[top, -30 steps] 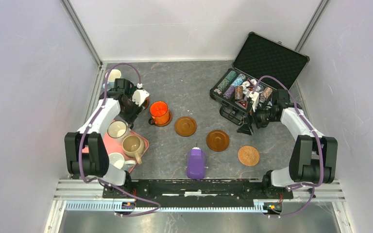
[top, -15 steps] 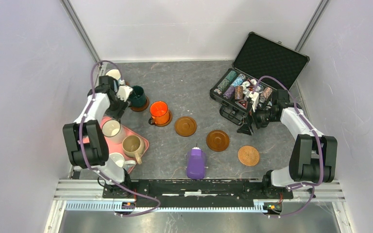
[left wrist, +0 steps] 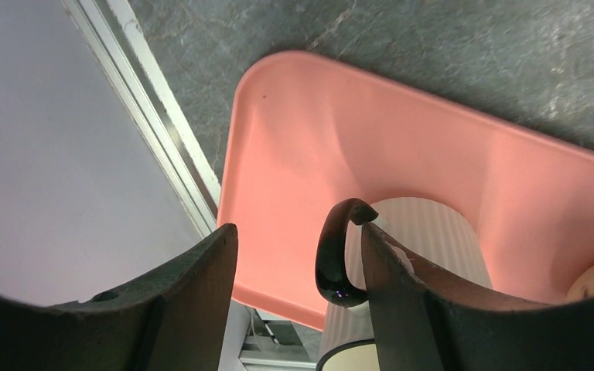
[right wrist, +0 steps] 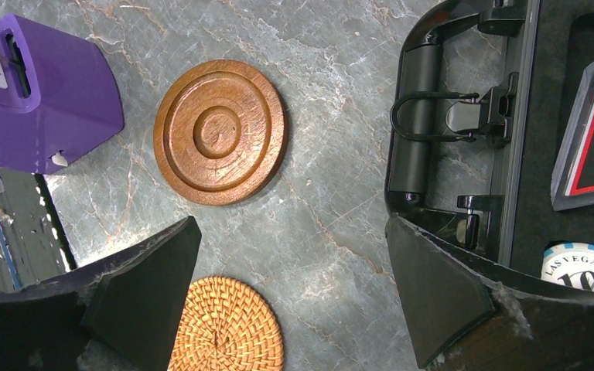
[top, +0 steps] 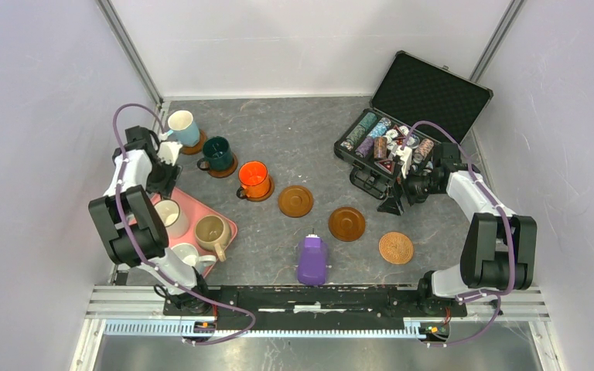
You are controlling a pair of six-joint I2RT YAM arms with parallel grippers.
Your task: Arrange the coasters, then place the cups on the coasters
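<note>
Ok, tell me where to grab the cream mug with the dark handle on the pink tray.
I would take the dark handle of the cream mug, bringing the left gripper down from the tray's bare end. The mug stands upright, its handle loop juts toward that bare end of the pink tray, while the beige mug crowds the other side.

Place: a robot test cell in a lab, not a lived-in room.
Walls: bare pale panels [top: 39,116] box in three sides, joined by aluminium posts [top: 129,50].
Bench: a dark stone-look bench [top: 294,131] with an aluminium rail [top: 124,297] along its near edge.
Machines: the left arm [top: 124,174] and right arm [top: 472,197] are mounted at that edge, with purple cables looping over them.
Props: mugs [top: 254,178], a pink tray [left wrist: 317,139], an open poker-chip case [top: 425,97] and a purple device [top: 312,261], an unrelated mix laid out together.
</note>
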